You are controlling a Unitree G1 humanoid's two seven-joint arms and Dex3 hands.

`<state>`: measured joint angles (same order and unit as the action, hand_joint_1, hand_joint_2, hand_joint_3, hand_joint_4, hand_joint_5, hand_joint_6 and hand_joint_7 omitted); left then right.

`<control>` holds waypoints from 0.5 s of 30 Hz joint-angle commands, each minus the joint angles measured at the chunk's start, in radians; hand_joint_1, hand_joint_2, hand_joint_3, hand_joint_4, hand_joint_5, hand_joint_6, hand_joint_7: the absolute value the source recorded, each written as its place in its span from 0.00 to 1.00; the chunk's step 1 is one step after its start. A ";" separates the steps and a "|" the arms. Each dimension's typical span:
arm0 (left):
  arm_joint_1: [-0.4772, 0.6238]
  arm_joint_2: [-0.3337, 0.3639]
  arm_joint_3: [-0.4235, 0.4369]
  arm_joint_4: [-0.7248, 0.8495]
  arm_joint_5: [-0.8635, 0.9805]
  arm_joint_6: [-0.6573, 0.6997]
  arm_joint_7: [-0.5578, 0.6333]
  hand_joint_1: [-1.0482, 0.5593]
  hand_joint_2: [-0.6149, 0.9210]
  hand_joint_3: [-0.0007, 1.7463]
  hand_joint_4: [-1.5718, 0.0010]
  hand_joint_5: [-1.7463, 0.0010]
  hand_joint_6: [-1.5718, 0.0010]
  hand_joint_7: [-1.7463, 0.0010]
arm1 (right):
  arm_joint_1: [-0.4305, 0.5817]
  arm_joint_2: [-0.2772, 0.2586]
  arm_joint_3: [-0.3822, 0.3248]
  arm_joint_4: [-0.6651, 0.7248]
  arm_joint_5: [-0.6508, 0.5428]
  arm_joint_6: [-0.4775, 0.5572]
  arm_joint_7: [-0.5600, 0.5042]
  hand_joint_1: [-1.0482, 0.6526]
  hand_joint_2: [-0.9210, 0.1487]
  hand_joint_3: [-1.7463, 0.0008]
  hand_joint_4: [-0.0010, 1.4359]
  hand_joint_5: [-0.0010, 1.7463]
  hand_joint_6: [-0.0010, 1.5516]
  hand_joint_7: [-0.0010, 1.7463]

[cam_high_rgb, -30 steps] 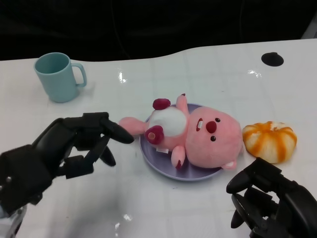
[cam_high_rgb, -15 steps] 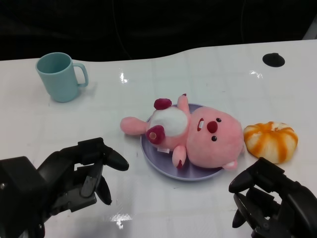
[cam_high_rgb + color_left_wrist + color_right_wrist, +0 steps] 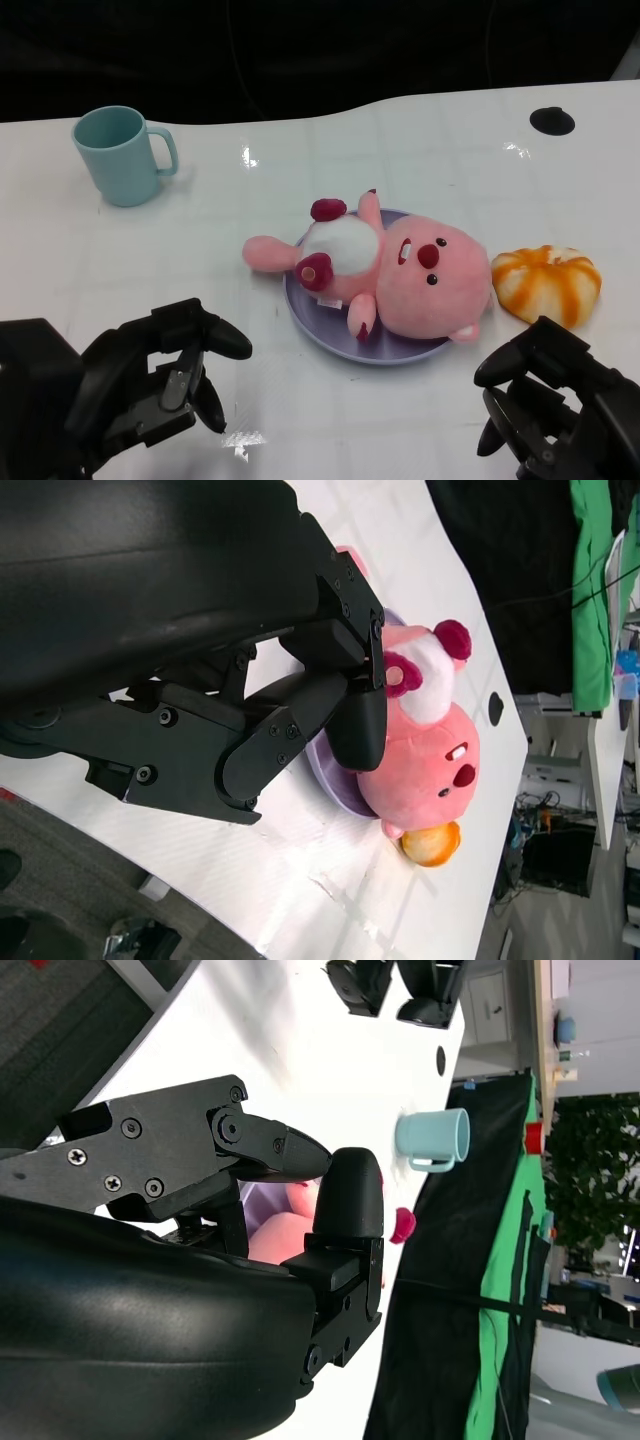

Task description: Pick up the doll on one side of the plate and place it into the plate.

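A pink plush doll (image 3: 425, 275) with a white belly lies on its back on the purple plate (image 3: 318, 335) at mid-table, its tail hanging over the plate's left rim. My left hand (image 3: 150, 385) is low at the front left, well clear of the plate, its fingers loosely bent and holding nothing. At the front right my right hand (image 3: 545, 405) is also empty. The left wrist view shows my left hand (image 3: 250, 710) in front of the doll (image 3: 440, 750) and the plate (image 3: 335, 780). My right hand (image 3: 200, 1230) fills the right wrist view, with a bit of pink doll (image 3: 275, 1235) behind it.
An orange-and-white striped plush (image 3: 545, 283) lies just right of the plate. A teal mug (image 3: 118, 155) stands at the back left. A small black disc (image 3: 551, 121) sits at the back right, near the table's far edge. Bare white tabletop lies between my hands.
My left hand has drawn back from the doll's tail toward the front left and dropped lower. The right hand has slipped slightly lower. The doll has stayed on the plate.
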<state>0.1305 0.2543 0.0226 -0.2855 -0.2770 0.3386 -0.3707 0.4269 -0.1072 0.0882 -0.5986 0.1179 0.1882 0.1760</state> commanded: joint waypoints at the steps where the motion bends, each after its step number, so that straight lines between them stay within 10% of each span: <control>1: 0.000 0.008 -0.001 0.023 -0.005 -0.022 -0.027 0.59 0.78 0.62 0.60 0.00 0.61 0.17 | 0.013 0.001 -0.012 0.016 0.005 -0.035 -0.003 0.43 0.00 0.67 0.36 0.99 0.27 0.92; 15: 0.023 -0.011 -0.013 0.053 -0.004 -0.082 -0.060 0.58 0.78 0.61 0.54 0.00 0.58 0.19 | 0.025 0.002 -0.015 0.059 0.012 -0.109 0.005 0.44 0.00 0.65 0.36 1.00 0.27 0.94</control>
<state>0.1405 0.2342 0.0071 -0.2335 -0.2839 0.2686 -0.4227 0.4465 -0.1043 0.0804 -0.5407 0.1234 0.0984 0.1797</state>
